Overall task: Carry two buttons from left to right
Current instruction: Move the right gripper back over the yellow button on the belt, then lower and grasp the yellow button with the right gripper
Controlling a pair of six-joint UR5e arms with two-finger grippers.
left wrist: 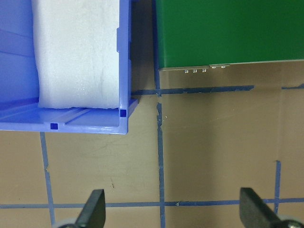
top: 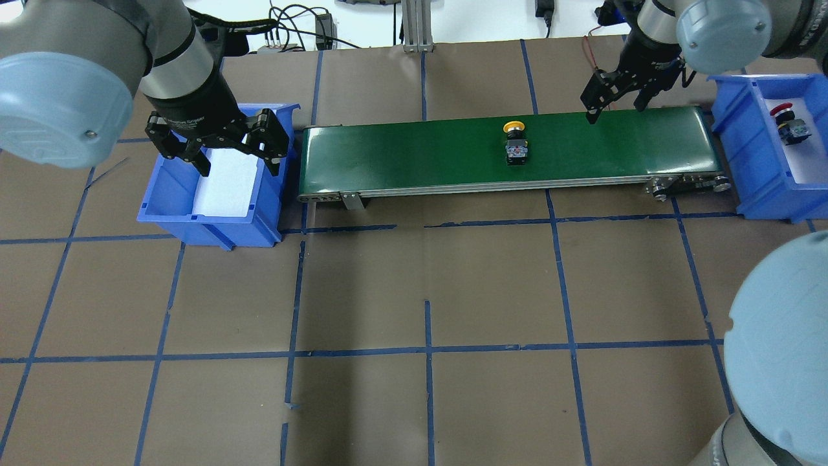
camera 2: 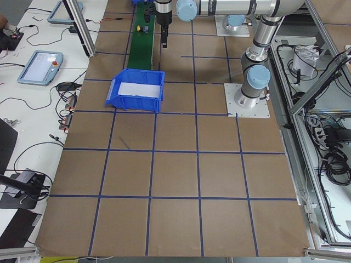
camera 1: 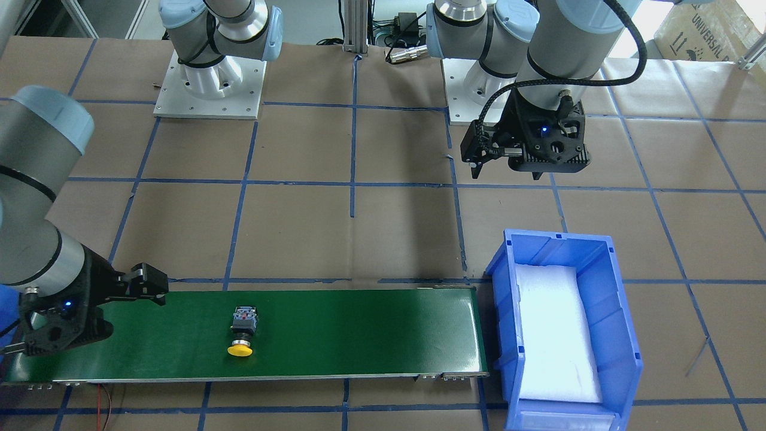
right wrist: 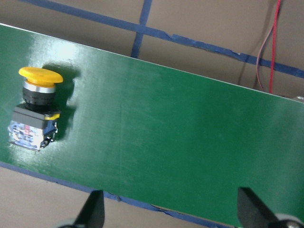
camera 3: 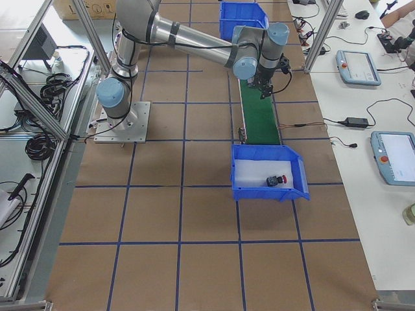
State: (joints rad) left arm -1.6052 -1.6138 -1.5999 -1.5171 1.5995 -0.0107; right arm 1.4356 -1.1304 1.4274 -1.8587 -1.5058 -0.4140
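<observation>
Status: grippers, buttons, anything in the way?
Left gripper open, raised near left bin; right gripper open above belt. Yellow button on belt; red button in right bin. Belt otherwise bare.

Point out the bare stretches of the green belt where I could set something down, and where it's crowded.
The long stretch of belt between the left bin and the yellow button is bare. The shorter stretch from that button to the right bin is bare too, but the open right gripper hangs over it. Crowded only at the button itself.
</observation>
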